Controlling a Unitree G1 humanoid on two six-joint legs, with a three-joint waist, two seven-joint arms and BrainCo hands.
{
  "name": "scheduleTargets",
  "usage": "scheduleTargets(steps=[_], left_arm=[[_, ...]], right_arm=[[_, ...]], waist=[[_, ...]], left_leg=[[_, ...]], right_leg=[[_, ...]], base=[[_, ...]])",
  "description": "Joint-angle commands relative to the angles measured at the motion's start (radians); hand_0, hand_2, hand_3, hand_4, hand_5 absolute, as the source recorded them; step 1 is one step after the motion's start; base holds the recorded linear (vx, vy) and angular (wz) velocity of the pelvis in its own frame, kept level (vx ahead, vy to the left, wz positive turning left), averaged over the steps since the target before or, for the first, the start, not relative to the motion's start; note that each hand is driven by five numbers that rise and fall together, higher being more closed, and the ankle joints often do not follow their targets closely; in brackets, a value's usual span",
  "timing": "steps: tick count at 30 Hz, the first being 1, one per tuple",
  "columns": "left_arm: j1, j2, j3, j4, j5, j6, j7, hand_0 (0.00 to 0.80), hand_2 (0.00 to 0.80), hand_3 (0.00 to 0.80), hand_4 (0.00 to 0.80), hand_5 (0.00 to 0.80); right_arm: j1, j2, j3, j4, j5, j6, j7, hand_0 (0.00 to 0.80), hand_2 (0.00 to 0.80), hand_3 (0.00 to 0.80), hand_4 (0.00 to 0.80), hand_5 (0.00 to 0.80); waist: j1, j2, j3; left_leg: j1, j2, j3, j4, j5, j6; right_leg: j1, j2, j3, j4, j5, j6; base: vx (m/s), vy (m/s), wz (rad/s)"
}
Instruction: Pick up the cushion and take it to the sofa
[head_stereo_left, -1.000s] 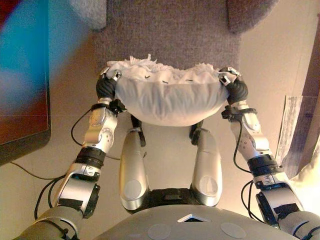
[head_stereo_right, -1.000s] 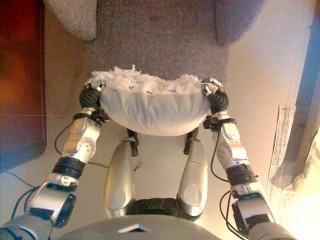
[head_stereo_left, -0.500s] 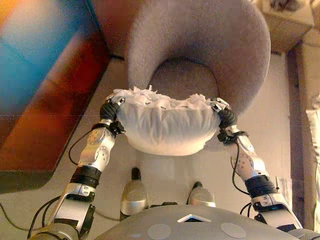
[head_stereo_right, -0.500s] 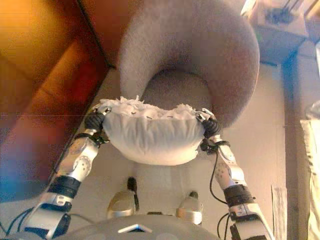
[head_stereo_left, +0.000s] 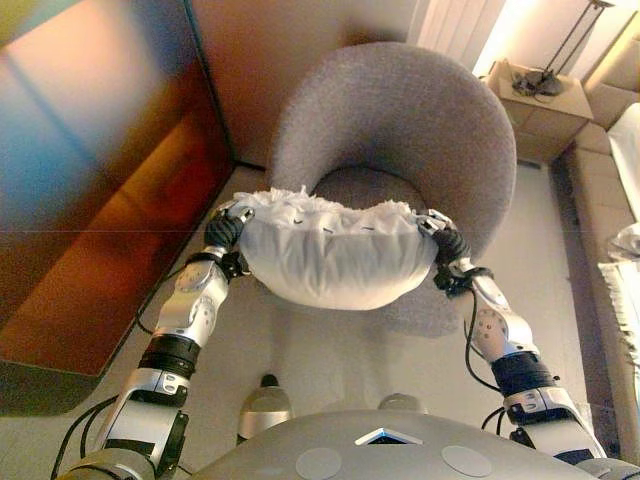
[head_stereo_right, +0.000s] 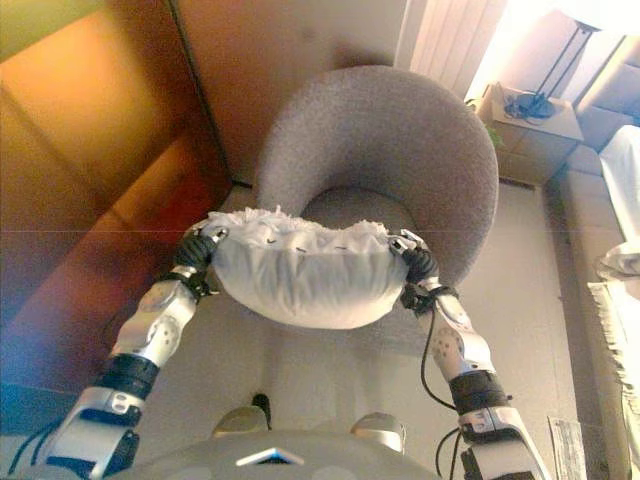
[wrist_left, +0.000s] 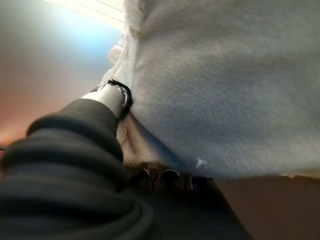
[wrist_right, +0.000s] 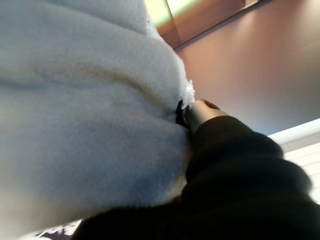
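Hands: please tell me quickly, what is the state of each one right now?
Left hand: closed on the left end of the white cushion.
Right hand: closed on the right end of the same cushion, held above the grey chair.

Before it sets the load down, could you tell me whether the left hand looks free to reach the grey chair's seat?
Probably not: the left hand grips the white fluffy cushion, which hangs before the grey round armchair.

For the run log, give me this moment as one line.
cushion: held off floor between both hands | left hand: gripping left end | right hand: gripping right end | grey round chair: directly ahead
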Motion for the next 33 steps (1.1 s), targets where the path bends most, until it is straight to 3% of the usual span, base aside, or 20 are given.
scheduleTargets(steps=[1, 4, 7, 10, 16, 20, 24, 29, 33], left_arm=[[-0.101, -0.041, -0.05, -0.04, 0.031, -0.046, -0.083, 0.8, 0.8, 0.8, 0.8, 0.8], [-0.116, -0.05, -0.076, -0.032, 0.015, -0.049, -0.08, 0.8, 0.8, 0.8, 0.8, 0.8], [-0.128, -0.067, -0.106, -0.028, 0.011, -0.054, -0.077, 0.8, 0.8, 0.8, 0.8, 0.8], [-0.139, -0.083, -0.133, -0.029, 0.02, -0.056, -0.05, 0.8, 0.8, 0.8, 0.8, 0.8], [-0.171, -0.089, -0.167, -0.024, 0.067, -0.04, -0.006, 0.8, 0.8, 0.8, 0.8, 0.8], [-0.162, -0.08, -0.162, -0.031, 0.09, -0.028, -0.02, 0.8, 0.8, 0.8, 0.8, 0.8], [-0.15, -0.079, -0.152, -0.057, 0.071, -0.008, -0.026, 0.8, 0.8, 0.8, 0.8, 0.8], [-0.138, -0.078, -0.128, -0.069, 0.053, 0.006, -0.022, 0.8, 0.8, 0.8, 0.8, 0.8], [-0.147, -0.082, -0.117, -0.064, 0.024, -0.01, -0.005, 0.8, 0.8, 0.8, 0.8, 0.8]], right_arm=[[-0.083, 0.038, -0.017, -0.03, 0.086, -0.066, 0.041, 0.8, 0.8, 0.8, 0.8, 0.8], [-0.067, 0.025, -0.015, -0.031, 0.101, -0.083, 0.022, 0.8, 0.8, 0.8, 0.8, 0.8], [-0.033, 0.01, -0.011, -0.029, 0.1, -0.113, 0.029, 0.8, 0.8, 0.8, 0.8, 0.8], [-0.013, -0.006, -0.012, -0.029, 0.119, -0.125, 0.039, 0.8, 0.8, 0.8, 0.8, 0.8], [-0.037, -0.041, -0.025, -0.028, 0.18, -0.117, 0.033, 0.8, 0.8, 0.8, 0.8, 0.8], [-0.028, -0.042, -0.039, -0.039, 0.177, -0.109, 0.024, 0.8, 0.8, 0.8, 0.8, 0.8], [-0.019, -0.04, -0.046, -0.028, 0.152, -0.101, 0.02, 0.8, 0.8, 0.8, 0.8, 0.8], [-0.044, -0.039, -0.037, -0.027, 0.117, -0.078, -0.009, 0.8, 0.8, 0.8, 0.8, 0.8], [-0.064, -0.052, -0.038, -0.031, 0.103, -0.056, -0.01, 0.8, 0.8, 0.8, 0.8, 0.8]], waist=[[0.006, 0.051, -0.021], [-0.033, 0.069, -0.017], [-0.081, 0.058, -0.01], [-0.122, 0.029, -0.002], [-0.176, -0.012, 0.019], [-0.182, -0.023, 0.02], [-0.176, -0.029, -0.003], [-0.185, -0.01, -0.041], [-0.197, 0.001, -0.047]], left_leg=[[0.053, -0.077, 0.009, 0.018, -0.103, 0.091], [0.055, -0.084, -0.02, 0.029, -0.105, 0.104], [0.073, -0.104, -0.047, 0.036, -0.12, 0.114], [0.085, -0.12, -0.052, 0.076, -0.155, 0.116], [0.105, -0.107, -0.073, 0.143, -0.234, 0.112], [0.121, -0.101, -0.07, 0.147, -0.259, 0.12], [0.134, -0.098, -0.061, 0.156, -0.274, 0.114], [0.191, -0.058, -0.018, 0.131, -0.266, 0.094], [0.14, -0.007, 0.011, 0.271, -0.172, 0.044]], right_leg=[[-0.111, -0.002, 0.142, 0.161, 0.191, 0.054], [-0.181, 0.1, 0.245, 0.254, 0.174, 0.022], [-0.234, 0.192, 0.31, 0.221, 0.185, 0.014], [-0.254, 0.229, 0.361, 0.095, 0.199, 0.022], [-0.336, 0.23, 0.456, -0.102, 0.267, 0.052], [-0.342, 0.226, 0.461, -0.118, 0.286, 0.057], [-0.256, 0.227, 0.439, -0.194, 0.214, 0.039], [-0.214, 0.263, 0.432, -0.193, 0.136, 0.022], [-0.196, 0.286, 0.433, -0.171, 0.094, -0.02]], base=[[0.072, 0.259, 0.27], [0.077, 0.17, 0.35], [0.115, 0.051, 0.62], [0.137, -0.091, 0.6], [0.174, -0.153, 0.71], [0.173, -0.117, -0.26], [0.195, -0.1, -0.09], [0.182, -0.07, 0.04], [0.101, -0.068, -0.1]])
